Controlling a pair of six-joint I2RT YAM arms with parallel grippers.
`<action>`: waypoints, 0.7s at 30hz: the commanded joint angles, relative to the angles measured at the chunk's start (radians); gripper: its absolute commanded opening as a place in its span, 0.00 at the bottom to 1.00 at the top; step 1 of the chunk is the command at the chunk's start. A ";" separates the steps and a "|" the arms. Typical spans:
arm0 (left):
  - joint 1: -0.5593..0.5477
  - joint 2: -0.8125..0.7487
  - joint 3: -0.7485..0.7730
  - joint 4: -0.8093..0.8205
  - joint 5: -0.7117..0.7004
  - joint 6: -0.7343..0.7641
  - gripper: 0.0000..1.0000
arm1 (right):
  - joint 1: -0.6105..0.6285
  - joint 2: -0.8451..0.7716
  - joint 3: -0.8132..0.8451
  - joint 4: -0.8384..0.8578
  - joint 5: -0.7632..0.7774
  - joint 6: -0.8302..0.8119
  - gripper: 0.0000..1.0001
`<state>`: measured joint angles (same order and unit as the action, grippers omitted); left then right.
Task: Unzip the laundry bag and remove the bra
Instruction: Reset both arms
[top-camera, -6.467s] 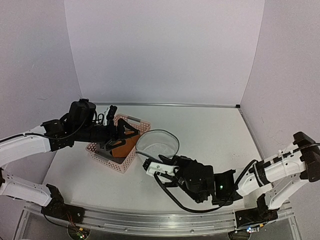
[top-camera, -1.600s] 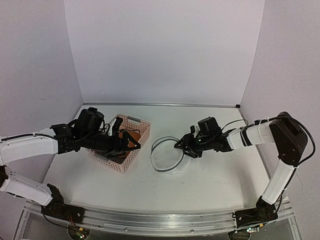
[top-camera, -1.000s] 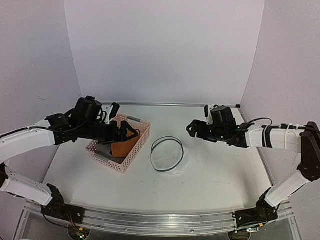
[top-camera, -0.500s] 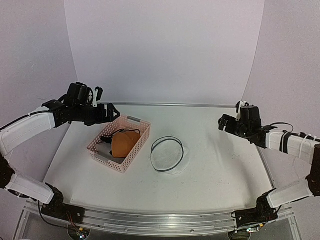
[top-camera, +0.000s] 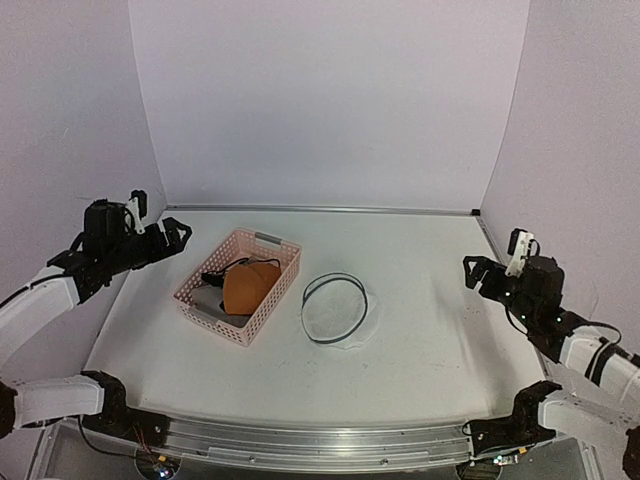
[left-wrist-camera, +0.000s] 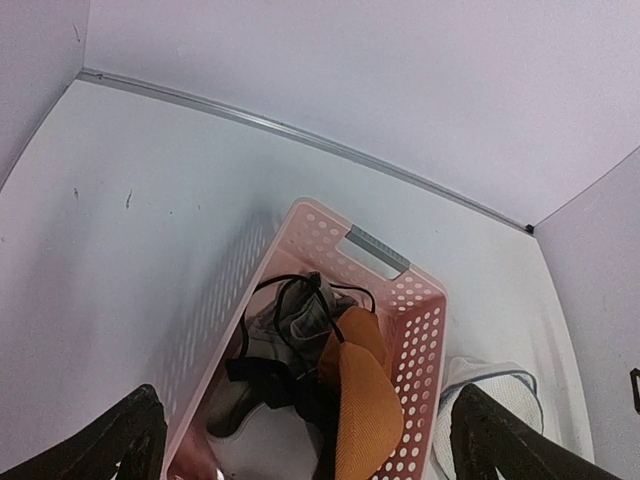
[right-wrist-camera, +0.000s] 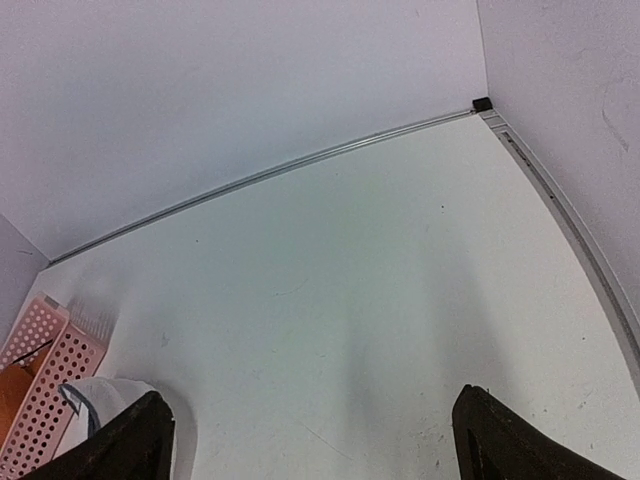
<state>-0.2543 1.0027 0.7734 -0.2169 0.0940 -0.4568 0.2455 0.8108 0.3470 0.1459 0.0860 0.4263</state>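
The laundry bag (top-camera: 334, 309) stands puffed up on the table's middle, white mesh inside a dark hoop; its edge shows in the left wrist view (left-wrist-camera: 492, 385) and the right wrist view (right-wrist-camera: 95, 403). The orange bra (top-camera: 249, 287) rests in the pink basket (top-camera: 283, 275), cup upward, dark straps trailing (left-wrist-camera: 366, 400). My left gripper (top-camera: 177, 233) hovers open at the far left, well back from the basket, nothing between its fingers (left-wrist-camera: 112, 447). My right gripper (top-camera: 470, 272) is open and empty near the right wall, far from the bag, fingers (right-wrist-camera: 522, 442) spread wide.
Grey and dark garments (left-wrist-camera: 288, 318) lie in the basket under the bra, beside its grey handle (left-wrist-camera: 378, 250). A metal strip (top-camera: 320, 210) runs along the back wall. Purple walls close in the left, back and right sides.
Both arms have drawn back from the centre, the left one to the far left, the right one to the right wall. The bra now lies loose in the basket.
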 joint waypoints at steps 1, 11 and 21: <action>-0.001 -0.179 -0.161 0.258 -0.011 -0.048 1.00 | 0.001 -0.187 -0.124 0.172 -0.043 -0.004 0.98; -0.002 -0.534 -0.465 0.363 -0.053 -0.069 1.00 | 0.001 -0.434 -0.272 0.129 0.039 0.090 0.98; -0.001 -0.827 -0.665 0.355 -0.016 -0.142 1.00 | 0.001 -0.527 -0.292 -0.005 0.047 0.137 0.98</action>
<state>-0.2550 0.2363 0.1497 0.0887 0.0551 -0.5594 0.2455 0.3233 0.0559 0.1768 0.1200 0.5392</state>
